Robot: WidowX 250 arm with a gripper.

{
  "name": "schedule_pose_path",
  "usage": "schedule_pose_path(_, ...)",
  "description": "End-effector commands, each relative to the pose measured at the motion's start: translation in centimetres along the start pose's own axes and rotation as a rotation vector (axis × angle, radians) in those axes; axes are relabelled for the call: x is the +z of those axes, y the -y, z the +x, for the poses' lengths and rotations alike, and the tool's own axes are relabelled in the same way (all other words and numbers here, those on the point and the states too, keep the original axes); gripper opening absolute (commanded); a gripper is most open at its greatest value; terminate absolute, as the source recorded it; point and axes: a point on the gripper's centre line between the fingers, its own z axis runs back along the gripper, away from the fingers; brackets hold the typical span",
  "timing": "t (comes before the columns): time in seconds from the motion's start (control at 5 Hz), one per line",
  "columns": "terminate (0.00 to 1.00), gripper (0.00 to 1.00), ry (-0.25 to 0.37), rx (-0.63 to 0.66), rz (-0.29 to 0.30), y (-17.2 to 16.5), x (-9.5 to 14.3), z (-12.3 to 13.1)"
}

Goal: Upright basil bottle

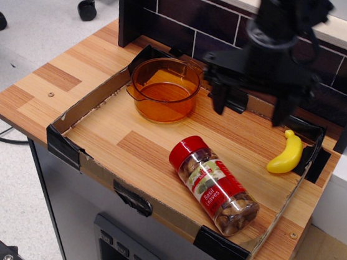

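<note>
The black pincer [249,107] hangs above the back part of the table [57,79], its two dark fingers [218,97] spread wide apart with nothing between them. It is blurred, so finer detail of the fingers cannot be made out. It sits above bare wood, between the translucent orange plastic bowl [164,89] to one side and the small yellow toy banana [287,154] to the other, touching neither.

The clear plastic basil bottle with the red cap [213,185] lies on its side on the light wooden table, nearer the front edge, well apart from the pincer. Its red cap points toward the orange bowl and its base points toward the front corner of the low cardboard border [85,107] that frames the work area. The red, white and green label faces up, and brownish contents show through the clear wall at both ends of the label.

The orange bowl stands upright near the back corner of the cardboard border. The banana lies close to the far side wall of the border, beside black tape [314,162]. A dark brick-pattern panel [186,15] rises behind the table.
</note>
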Motion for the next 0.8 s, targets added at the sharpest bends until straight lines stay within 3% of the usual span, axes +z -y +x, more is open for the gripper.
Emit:
schedule_pose_path(0.0, 0.00, 1.00, 0.049, 0.386, 0.055, -3.1, 2.7, -0.1)
schedule_pose_path(0.4, 0.00, 1.00, 0.029, 0.551, 0.113, -4.4, 0.7, -1.3)
schedule_pose_path(0.6, 0.00, 1.00, 0.039, 0.617, 0.083, -4.5, -0.1, -1.4)
